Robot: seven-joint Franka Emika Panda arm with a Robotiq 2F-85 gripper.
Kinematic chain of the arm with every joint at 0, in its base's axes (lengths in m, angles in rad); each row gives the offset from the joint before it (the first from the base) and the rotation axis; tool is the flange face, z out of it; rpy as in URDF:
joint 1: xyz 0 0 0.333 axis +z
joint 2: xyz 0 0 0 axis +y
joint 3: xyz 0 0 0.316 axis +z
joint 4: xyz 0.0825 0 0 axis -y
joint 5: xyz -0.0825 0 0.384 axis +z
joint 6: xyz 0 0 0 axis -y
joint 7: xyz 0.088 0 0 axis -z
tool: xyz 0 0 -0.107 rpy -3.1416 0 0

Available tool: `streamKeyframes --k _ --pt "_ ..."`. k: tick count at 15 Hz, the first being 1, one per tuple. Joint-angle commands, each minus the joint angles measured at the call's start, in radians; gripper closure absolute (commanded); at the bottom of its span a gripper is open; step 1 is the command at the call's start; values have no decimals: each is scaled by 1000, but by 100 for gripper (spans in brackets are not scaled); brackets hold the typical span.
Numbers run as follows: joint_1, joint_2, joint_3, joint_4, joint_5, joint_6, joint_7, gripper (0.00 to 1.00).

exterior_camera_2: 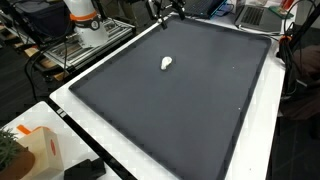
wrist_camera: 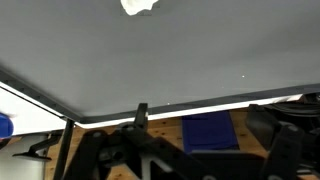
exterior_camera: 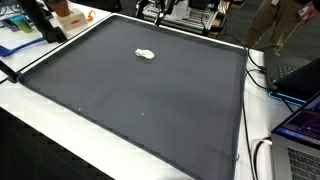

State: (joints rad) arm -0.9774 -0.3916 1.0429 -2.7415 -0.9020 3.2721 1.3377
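A small white crumpled object (exterior_camera: 146,54) (exterior_camera_2: 167,63) lies alone on a large dark grey mat (exterior_camera: 140,100) (exterior_camera_2: 180,100). It is toward the mat's far end in both exterior views. In the wrist view the same white object (wrist_camera: 138,6) sits at the top edge, far from the jaws. My gripper (exterior_camera: 160,12) (exterior_camera_2: 165,12) hangs above the mat's far edge, well apart from the white object. In the wrist view the gripper (wrist_camera: 205,130) is open, its dark fingers (wrist_camera: 141,115) spread wide with nothing between them. Past the mat's edge are a wooden surface and a blue sheet (wrist_camera: 208,132).
The mat lies on a white table (exterior_camera_2: 70,110). An orange and white box (exterior_camera: 68,15) and a black object (exterior_camera: 45,20) stand past one corner. Laptops (exterior_camera: 300,120) and cables (exterior_camera: 262,160) sit along one side. The robot's base (exterior_camera_2: 85,25) is beside the table.
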Motion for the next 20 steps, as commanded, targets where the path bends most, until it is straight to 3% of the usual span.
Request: streamKeyframes --k 1,4,10,11,12,15,17,20 --pt "-174 -146 176 -6 -87 67 77 0" --pt "-312 -267 309 -1 -97 175 104 0" --pt "-534 -410 547 -1 61 488 117 0" --pt "-577 -417 562 -1 83 550 117 0" --pt "-507 -361 518 -1 45 455 94 0" --pt "-571 -394 547 -1 67 527 94 0" --pt "-559 -440 545 -2 98 507 91 0" --pt "-578 -471 543 2 30 483 11 0"
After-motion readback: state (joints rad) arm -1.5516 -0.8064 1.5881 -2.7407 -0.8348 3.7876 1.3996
